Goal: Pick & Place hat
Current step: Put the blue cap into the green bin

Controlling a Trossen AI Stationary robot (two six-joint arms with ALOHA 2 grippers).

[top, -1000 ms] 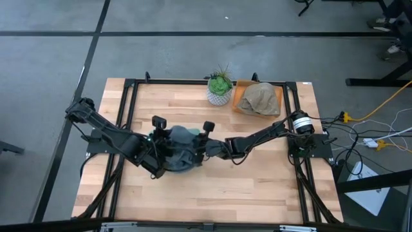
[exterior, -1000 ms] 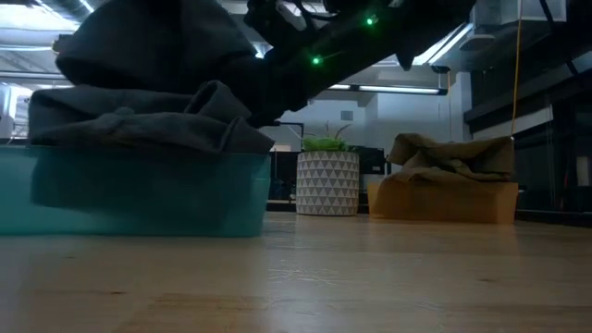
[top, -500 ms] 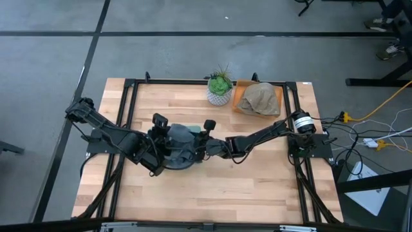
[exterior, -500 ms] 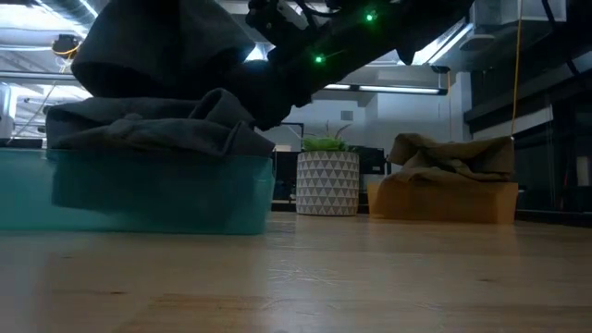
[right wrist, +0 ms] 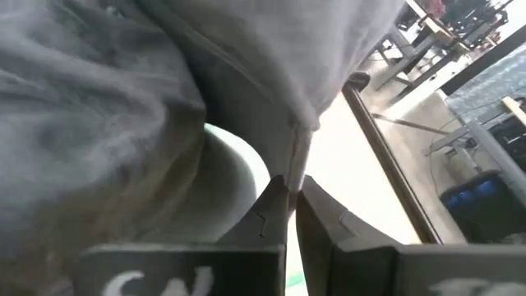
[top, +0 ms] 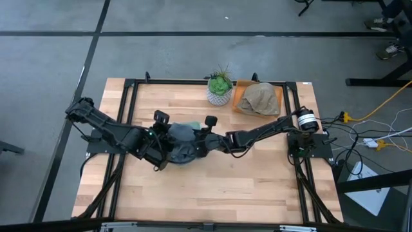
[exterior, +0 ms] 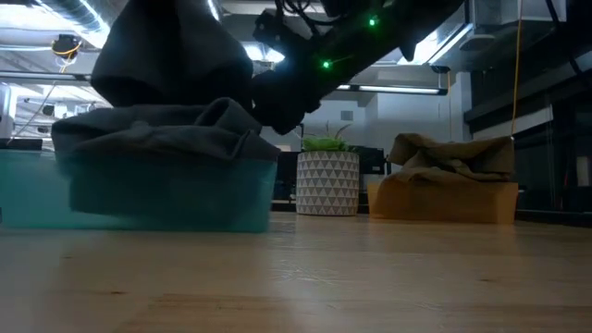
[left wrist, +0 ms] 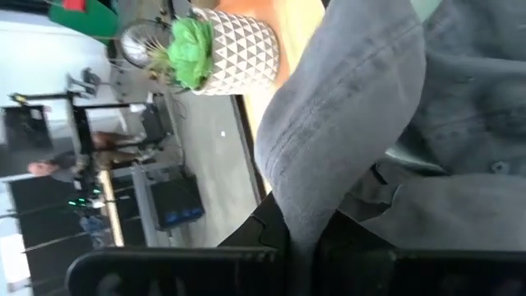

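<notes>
A dark grey hat [top: 181, 144] sits bunched over a teal bin [exterior: 166, 199] near the table's middle. In the low view its cloth [exterior: 166, 139] drapes over the bin's rim and shows darkly through the wall. My left gripper [top: 165, 152] is shut on the hat's left side. My right gripper [top: 200, 145] is shut on its right side. A second, tan hat [top: 260, 98] lies in an orange tray [top: 239, 105] at the far right. My left gripper pinches a thick fold of the grey hat's cloth [left wrist: 297, 215] between its two fingers, coming from the table's left and slanting down. The fold runs up and away from the fingers; the rest of the hat lies on the bin. My right gripper pinches a thin seamed edge of the hat [right wrist: 290, 171] between its fingertips [right wrist: 271, 215], reaching nearly level from the table's right. The cloth rises taut from the fingers, with the bin's pale rim [right wrist: 238, 173] just beside them.
A white patterned pot with a green plant [top: 220, 89] stands at the far middle, next to the orange tray. A black frame [top: 129, 90] rims the table. Bare wood [top: 212, 193] stretches along the near side.
Both grippers, still shut on the grey hat, have drawn it a little toward the table's far edge over the bin. The hat now looks more gathered between them than a second ago.
</notes>
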